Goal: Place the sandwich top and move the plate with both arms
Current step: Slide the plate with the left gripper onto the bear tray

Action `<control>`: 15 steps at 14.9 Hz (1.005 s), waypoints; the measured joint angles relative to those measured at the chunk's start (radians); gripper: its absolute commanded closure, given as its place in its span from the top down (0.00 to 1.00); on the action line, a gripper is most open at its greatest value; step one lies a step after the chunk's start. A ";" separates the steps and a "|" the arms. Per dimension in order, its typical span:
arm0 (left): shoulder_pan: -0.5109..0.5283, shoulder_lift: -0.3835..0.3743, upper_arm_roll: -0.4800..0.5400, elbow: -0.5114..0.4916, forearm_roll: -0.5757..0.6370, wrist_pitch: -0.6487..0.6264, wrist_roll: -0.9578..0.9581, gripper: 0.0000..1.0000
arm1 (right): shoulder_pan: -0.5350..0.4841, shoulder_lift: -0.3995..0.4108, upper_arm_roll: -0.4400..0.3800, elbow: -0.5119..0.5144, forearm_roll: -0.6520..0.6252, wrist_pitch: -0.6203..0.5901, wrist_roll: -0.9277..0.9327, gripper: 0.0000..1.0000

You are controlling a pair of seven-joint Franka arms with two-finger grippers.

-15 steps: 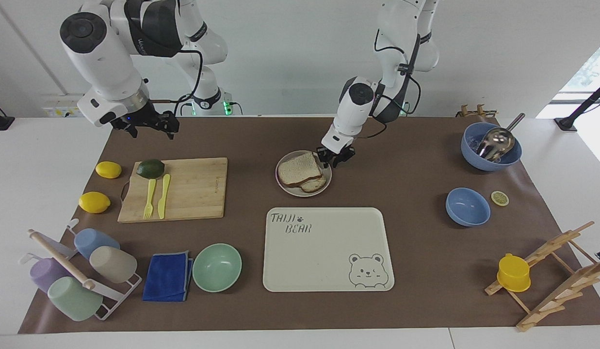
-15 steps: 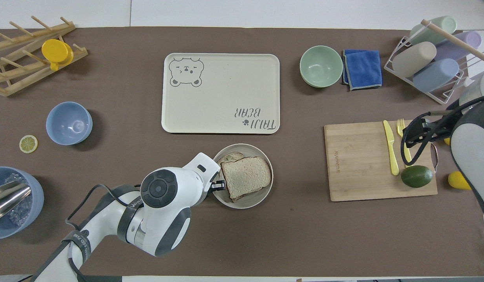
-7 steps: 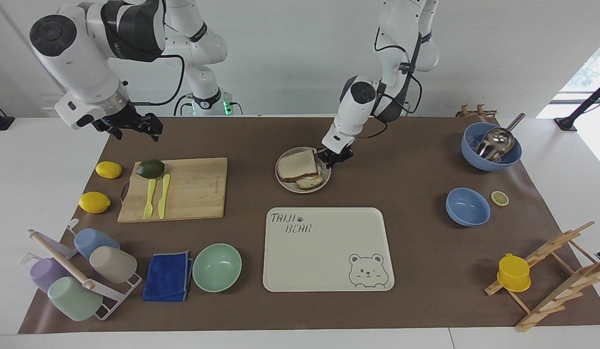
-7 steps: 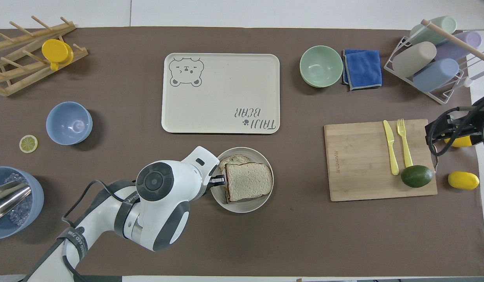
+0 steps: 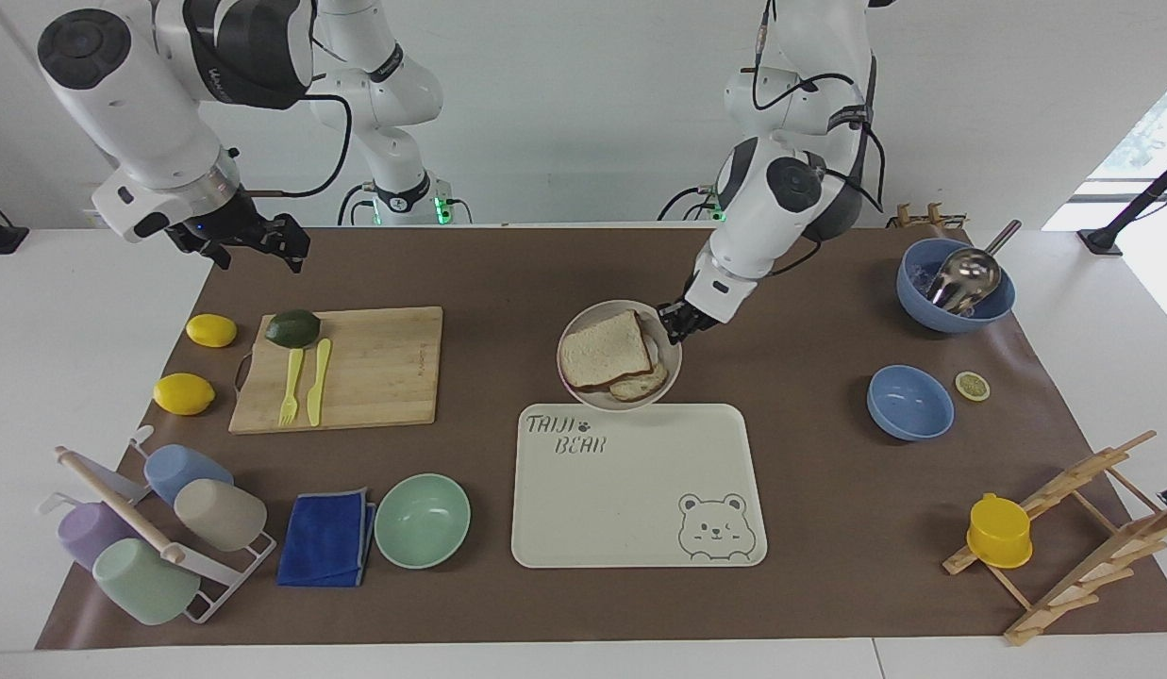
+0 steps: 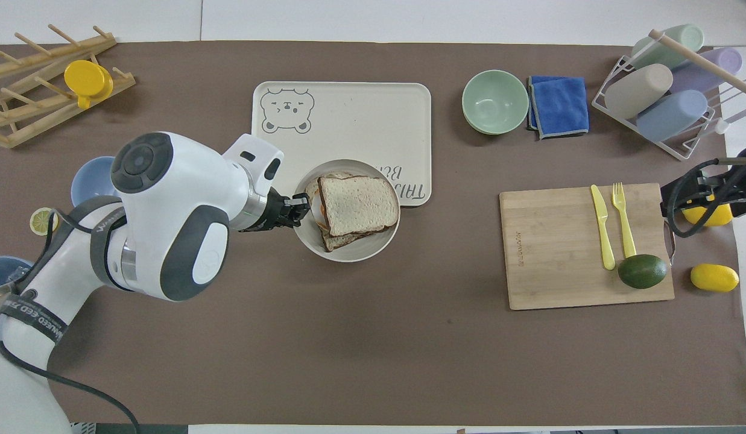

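The left gripper (image 5: 675, 322) pinched the rim of the plate (image 5: 575, 335), a small round beige-grey dish held over the tray's (image 5: 630, 509) robot-side edge. On it lay the sandwich top (image 5: 600, 347), squarish light brown bread with darker crust. The right gripper (image 5: 251, 240) waited, fingers spread, near the cutting board.

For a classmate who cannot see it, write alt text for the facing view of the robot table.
The left arm's end effector grips the rim of a small round plate carrying a sandwich, holding it over the edge of a cream tray nearer the robots. The right arm's end effector waits open in the air at its own end, near a wooden cutting board.
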 measured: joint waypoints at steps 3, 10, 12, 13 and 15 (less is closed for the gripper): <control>0.046 0.153 0.002 0.181 -0.034 -0.018 0.002 0.00 | -0.002 -0.005 -0.005 0.002 0.002 0.000 0.000 1.00; 0.081 0.429 0.001 0.448 -0.036 -0.024 0.012 0.00 | 0.002 -0.008 0.001 0.002 0.004 0.000 0.000 1.00; 0.081 0.440 0.001 0.463 -0.036 -0.017 0.030 0.00 | 0.002 -0.011 0.001 0.002 0.010 0.000 0.000 1.00; 0.081 0.440 0.000 0.463 -0.036 -0.006 0.044 0.00 | 0.004 -0.014 0.001 0.002 0.022 0.000 0.000 1.00; 0.081 0.441 0.000 0.456 -0.036 0.007 0.079 0.00 | 0.020 -0.019 0.004 0.003 0.036 0.000 0.000 1.00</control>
